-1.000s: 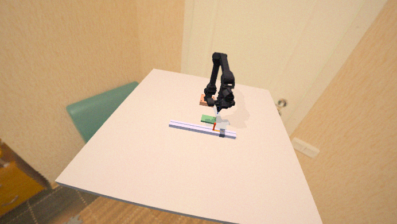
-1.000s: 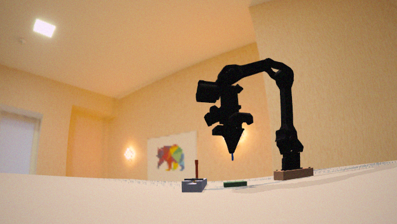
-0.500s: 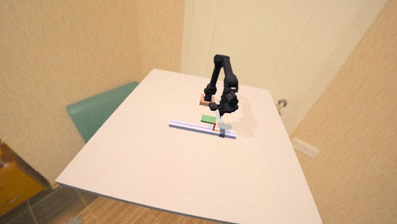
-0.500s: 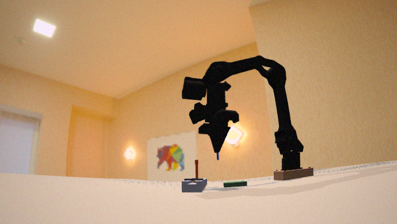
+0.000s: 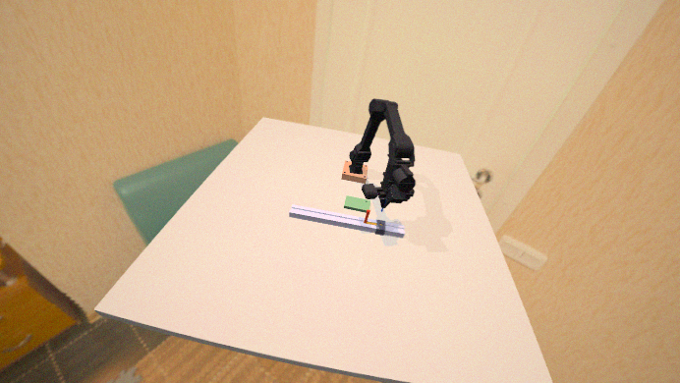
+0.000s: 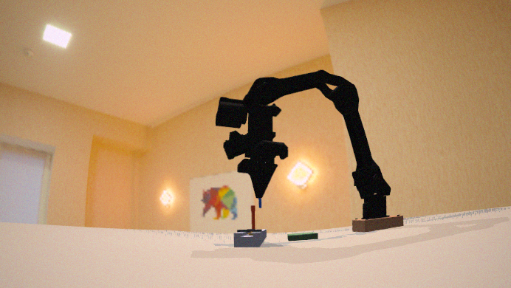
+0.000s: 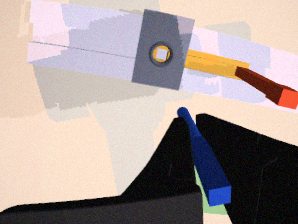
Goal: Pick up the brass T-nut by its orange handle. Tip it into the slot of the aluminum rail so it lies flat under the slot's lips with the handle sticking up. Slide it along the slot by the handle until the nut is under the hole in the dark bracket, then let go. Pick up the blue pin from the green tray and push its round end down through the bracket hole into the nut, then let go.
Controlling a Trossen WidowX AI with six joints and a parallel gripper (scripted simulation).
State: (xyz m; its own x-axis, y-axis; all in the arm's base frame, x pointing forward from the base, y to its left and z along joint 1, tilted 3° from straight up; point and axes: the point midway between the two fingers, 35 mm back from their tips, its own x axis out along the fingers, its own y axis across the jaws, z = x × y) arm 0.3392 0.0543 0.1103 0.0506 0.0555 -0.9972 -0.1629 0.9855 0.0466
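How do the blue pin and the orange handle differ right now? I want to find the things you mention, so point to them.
The blue pin [image 5: 382, 210] [image 6: 260, 203] [image 7: 210, 162] is held in the hand [image 6: 260, 197] [image 7: 189, 125], while the orange handle [image 5: 368, 216] [image 6: 253, 218] [image 7: 265, 85] is free of it. The pin hangs above the table, whereas the handle rises from the brass nut [image 7: 212, 62] in the rail [image 5: 324, 217] [image 6: 245, 241] [image 7: 95, 45]. Both are slender and roughly upright.

The pale bench [image 5: 314, 290] [image 6: 148, 258] [image 7: 55, 165] supports the aluminum rail [image 5: 324, 217] [image 6: 245, 241] [image 7: 100, 42]. Near the rail, the green tray [image 5: 357, 202] [image 6: 303, 236] [image 7: 216, 207] lies flat on the bench surface. The brownish base block [image 5: 346, 176] [image 6: 376, 224] sits on the same surface, beyond the tray from the rail.
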